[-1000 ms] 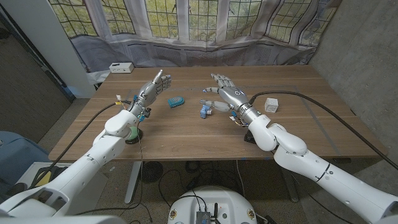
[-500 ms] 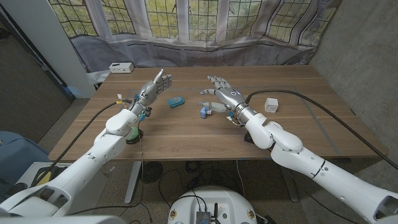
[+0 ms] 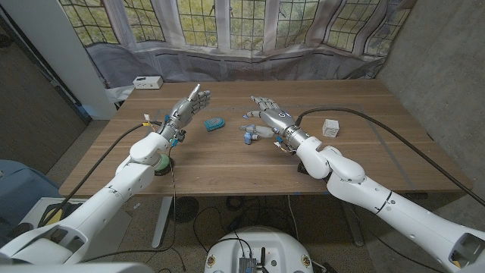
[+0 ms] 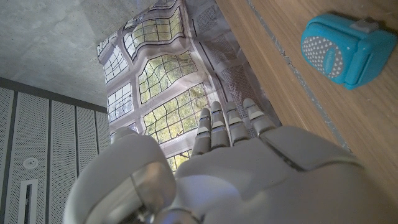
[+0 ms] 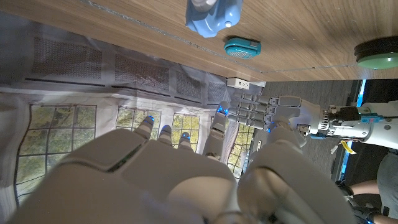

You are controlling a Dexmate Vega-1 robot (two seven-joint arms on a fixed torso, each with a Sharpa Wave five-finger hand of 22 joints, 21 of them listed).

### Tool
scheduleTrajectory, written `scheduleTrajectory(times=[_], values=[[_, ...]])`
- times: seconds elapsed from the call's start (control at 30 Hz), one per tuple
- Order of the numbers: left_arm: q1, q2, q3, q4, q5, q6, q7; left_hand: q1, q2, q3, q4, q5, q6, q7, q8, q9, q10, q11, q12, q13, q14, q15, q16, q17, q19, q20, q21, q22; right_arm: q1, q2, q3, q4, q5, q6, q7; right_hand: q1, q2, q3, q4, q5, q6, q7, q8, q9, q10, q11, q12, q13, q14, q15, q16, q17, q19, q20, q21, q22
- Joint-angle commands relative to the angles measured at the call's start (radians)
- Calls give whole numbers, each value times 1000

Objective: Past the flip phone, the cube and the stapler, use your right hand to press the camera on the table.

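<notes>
A small blue and white camera-like object (image 3: 248,136) (image 5: 213,12) lies mid-table. My right hand (image 3: 271,115) (image 5: 168,174) hovers just behind and to the right of it, fingers spread and holding nothing; whether it touches the object I cannot tell. A teal rounded device (image 3: 214,123) (image 4: 341,51) (image 5: 242,45) lies to its left. A white cube (image 3: 330,127) sits to the right, beside the right arm's cable. My left hand (image 3: 188,106) (image 4: 249,168) is raised at the left with fingers straight and apart, empty.
A white power strip (image 3: 148,82) lies at the table's far left corner. A green and black round base (image 3: 161,164) stands near the left front edge under my left arm. Bare wood of the table (image 3: 227,163) stretches across the near half.
My right hand has drifted left and slightly nearer, closing in on the blue and white object. The left hand and the objects have stayed put.
</notes>
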Motion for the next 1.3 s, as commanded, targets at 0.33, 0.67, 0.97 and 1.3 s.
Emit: scheduleTrajectory(times=[0.33, 0.67, 0.97, 1.3], values=[[-22, -12, 18, 25, -4, 0, -39, 11, -4, 6, 1, -3, 10, -1, -3, 3, 8, 1, -1, 3, -5, -3, -2, 3, -8, 9, -5, 1, 39, 23, -45, 39, 2, -30, 38, 6, 12, 11, 0, -2, 16, 4, 4, 2, -64, -5, 11, 2, -220, -1, 12, 3, -105, 14, 6, 3], [-30, -17, 23, 30, -3, -1, -46, 12, -4, 8, 1, -4, 10, 0, -3, 3, 8, -1, -2, 3, -5, -2, -2, 3, -8, 10, -5, 1, 37, 34, -55, 68, 10, -33, 9, 7, 13, 13, -1, -3, 19, 3, 3, 2, -59, -4, 16, 2, -217, -1, 15, 3, -106, 4, 8, 3], [-33, -17, 23, 32, -5, 3, -45, 12, -5, 10, 2, -4, 10, 0, -4, 3, 6, -2, -4, 3, -4, -3, -2, 3, -8, 10, -4, 1, 41, 35, -61, 83, 17, -34, -4, 8, 14, 15, -1, -3, 27, 3, 4, 2, -53, -6, 19, 2, -211, -1, 18, 3, -105, 1, 10, 3], [-40, -22, 28, 41, -11, 10, -56, 12, -5, 13, 2, -5, 5, -2, -6, 3, -1, -4, -8, 3, -11, -1, -4, 3, -16, 14, -7, 1, 54, 42, -82, 98, 13, -48, 14, 9, 15, 18, -2, -4, 52, 4, 10, 2, -33, -6, 28, 2, -196, 0, 25, 3, -99, -1, 15, 3]])
